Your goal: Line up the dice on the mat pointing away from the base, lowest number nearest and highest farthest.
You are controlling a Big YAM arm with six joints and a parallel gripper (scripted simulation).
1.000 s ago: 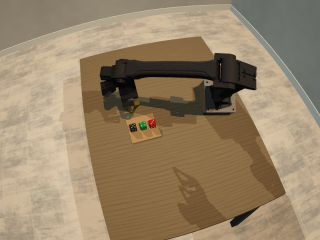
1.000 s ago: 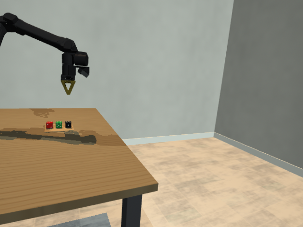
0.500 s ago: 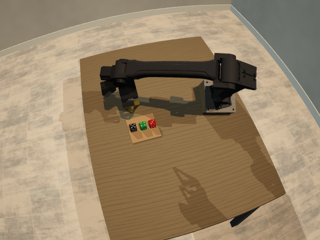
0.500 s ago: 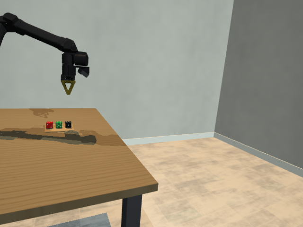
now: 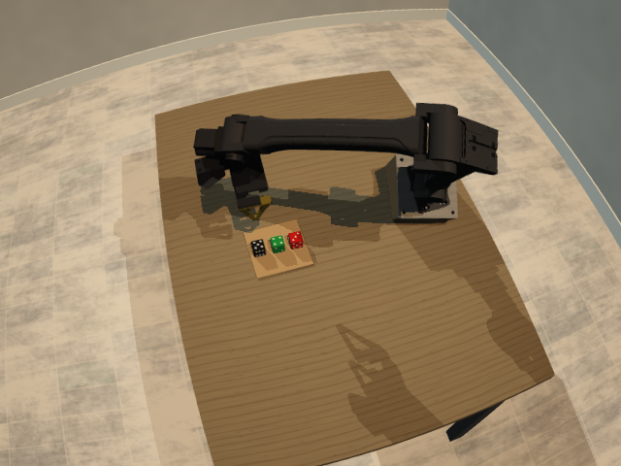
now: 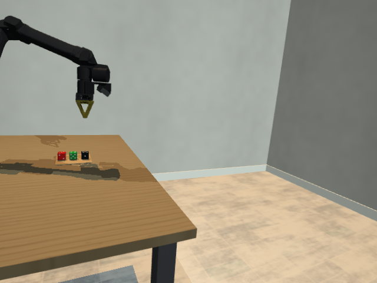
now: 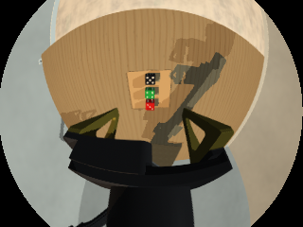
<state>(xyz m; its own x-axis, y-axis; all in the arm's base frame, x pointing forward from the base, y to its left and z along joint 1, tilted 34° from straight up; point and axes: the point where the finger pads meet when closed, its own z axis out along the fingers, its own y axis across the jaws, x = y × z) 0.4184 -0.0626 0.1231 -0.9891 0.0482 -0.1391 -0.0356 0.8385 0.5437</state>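
On the mat (image 5: 284, 268) (image 6: 73, 161) (image 7: 163, 96), our red, green and black dice (image 5: 295, 239) (image 6: 61, 155) (image 7: 150, 105) stand lined up; above it our gripper (image 5: 256, 217) (image 6: 85, 117) (image 7: 151, 112) hangs open, release apparently done, needing only stillness.

Pale mottled floor (image 5: 75, 311) (image 6: 274, 219), grey walls (image 5: 175, 30) (image 6: 182, 76), pale skirting board (image 5: 301, 18) (image 6: 212, 173), dark table leg (image 5: 471, 421) (image 6: 164, 262)

A plain room, kind unclear — bare walls (image 5: 556, 75) (image 6: 182, 76), pale tiled floor (image 5: 75, 301) (image 6: 243, 213), wooden table (image 5: 301, 325) (image 6: 91, 207) (image 7: 95, 61).
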